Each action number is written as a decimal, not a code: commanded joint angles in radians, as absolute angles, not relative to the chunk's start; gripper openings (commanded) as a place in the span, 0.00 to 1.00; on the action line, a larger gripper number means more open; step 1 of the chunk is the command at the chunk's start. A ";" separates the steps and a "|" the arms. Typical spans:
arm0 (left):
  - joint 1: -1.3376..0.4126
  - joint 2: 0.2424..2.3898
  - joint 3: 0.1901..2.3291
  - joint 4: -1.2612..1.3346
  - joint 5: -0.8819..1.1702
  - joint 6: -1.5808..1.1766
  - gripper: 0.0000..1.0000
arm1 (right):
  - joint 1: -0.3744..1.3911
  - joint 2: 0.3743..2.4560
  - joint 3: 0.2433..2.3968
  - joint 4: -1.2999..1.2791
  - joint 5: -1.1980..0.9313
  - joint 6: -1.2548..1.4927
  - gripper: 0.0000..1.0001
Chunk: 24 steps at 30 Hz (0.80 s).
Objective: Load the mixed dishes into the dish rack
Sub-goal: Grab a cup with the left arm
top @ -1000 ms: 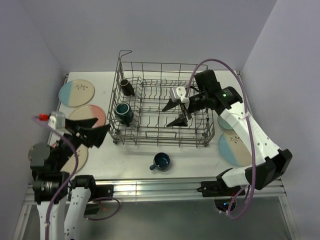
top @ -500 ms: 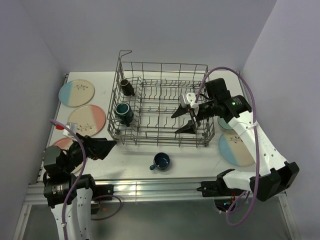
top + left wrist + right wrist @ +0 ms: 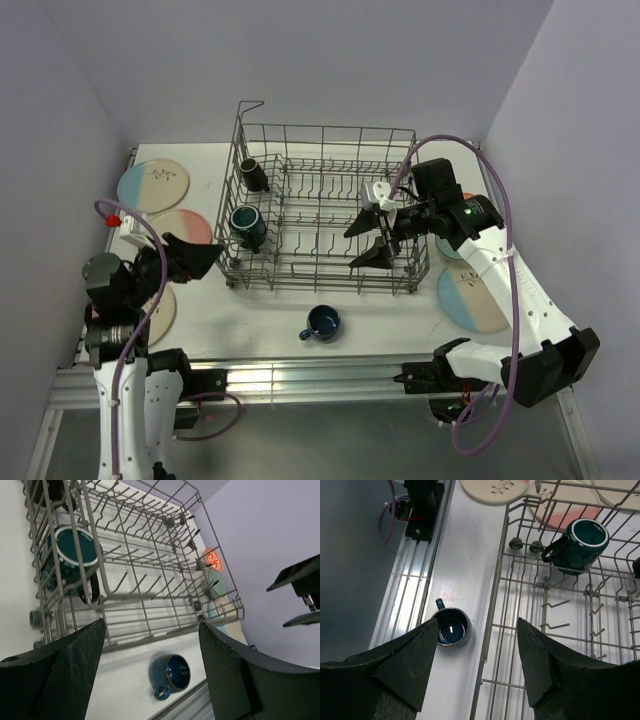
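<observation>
Between picks: right gripper (image 3: 352,248) hung over the dish rack (image 3: 310,215), left gripper (image 3: 205,258) beside it, jaws wide, empty. Next probably meant descending onto the blue mug (image 3: 322,322) before it.

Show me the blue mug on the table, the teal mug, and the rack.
Blue mug (image 3: 323,322): top view, its dark inside.
Teal mug (image 3: 246,222): top view, its open mouth.
Rack (image 3: 320,276): top view, its near wall.
</observation>
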<state>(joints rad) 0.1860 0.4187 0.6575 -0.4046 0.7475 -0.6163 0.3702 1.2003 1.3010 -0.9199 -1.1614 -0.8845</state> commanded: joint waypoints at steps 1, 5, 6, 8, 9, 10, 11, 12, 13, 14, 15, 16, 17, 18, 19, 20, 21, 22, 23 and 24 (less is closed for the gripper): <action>0.118 0.506 0.741 -0.192 0.667 -0.652 0.81 | 0.361 1.200 1.301 -0.862 -1.157 -0.824 0.72; -0.190 0.578 0.843 -0.222 0.454 -0.576 0.81 | 0.350 1.192 1.290 -0.867 -1.166 -0.831 0.71; -0.260 0.631 0.863 -0.291 0.405 -0.559 0.85 | 0.347 1.192 1.282 -0.870 -1.173 -0.839 0.72; -0.493 0.676 0.894 -0.334 0.225 -0.537 0.90 | 0.344 1.192 1.278 -0.873 -1.178 -0.845 0.72; -0.584 0.695 0.914 -0.342 0.154 -0.531 0.92 | 0.342 1.193 1.278 -0.880 -1.181 -0.851 0.72; -0.756 0.722 0.923 -0.341 0.084 -0.532 0.92 | 0.338 1.193 1.279 -0.882 -1.186 -0.853 0.72; -0.837 0.736 0.931 -0.334 0.015 -0.534 0.92 | 0.336 1.195 1.281 -0.887 -1.187 -0.856 0.72; -0.918 0.768 0.945 -0.331 -0.106 -0.529 0.92 | 0.327 1.193 1.282 -0.896 -1.187 -0.864 0.72; -1.057 0.790 0.954 -0.342 -0.161 -0.528 0.92 | 0.322 1.193 1.284 -0.902 -1.189 -0.868 0.72; -1.118 0.816 0.969 -0.353 -0.205 -0.517 0.92 | 0.316 1.193 1.284 -0.908 -1.192 -0.876 0.72; -1.181 0.875 0.976 -0.365 -0.274 -0.506 0.91 | 0.302 1.195 1.282 -0.920 -1.195 -0.893 0.72; -1.292 0.906 0.979 -0.382 -0.306 -0.499 0.91 | 0.295 1.195 1.281 -0.928 -1.200 -0.900 0.72; -1.340 0.937 0.977 -0.428 -0.337 -0.496 0.92 | 0.291 1.198 1.279 -0.936 -1.201 -0.910 0.72; -1.385 0.990 0.971 -0.448 -0.386 -0.502 0.93 | 0.284 1.200 1.278 -0.951 -1.204 -0.928 0.72; -1.449 1.006 0.957 -0.456 -0.403 -0.511 0.93 | 0.273 1.200 1.275 -0.957 -1.207 -0.936 0.72; -1.477 1.018 0.916 -0.448 -0.426 -0.529 0.93 | 0.268 1.201 1.273 -0.963 -1.213 -0.945 0.72; -1.505 1.025 0.890 -0.436 -0.455 -0.538 0.93 | 0.265 1.203 1.267 -0.975 -1.216 -0.959 0.72; -1.547 1.023 0.862 -0.416 -0.510 -0.546 0.94 | 0.261 1.201 1.263 -0.980 -1.219 -0.963 0.72; -1.560 1.017 0.801 -0.369 -0.535 -0.554 0.94 | 0.259 1.203 1.253 -0.983 -1.226 -0.972 0.72; -1.569 1.005 0.772 -0.345 -0.557 -0.558 0.93 | 0.258 1.203 1.250 -0.989 -1.226 -0.977 0.72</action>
<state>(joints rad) -1.5269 1.0389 0.8429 -0.3798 -0.3706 -0.5400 0.2687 1.2015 1.2701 -0.9470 -1.1873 -0.9306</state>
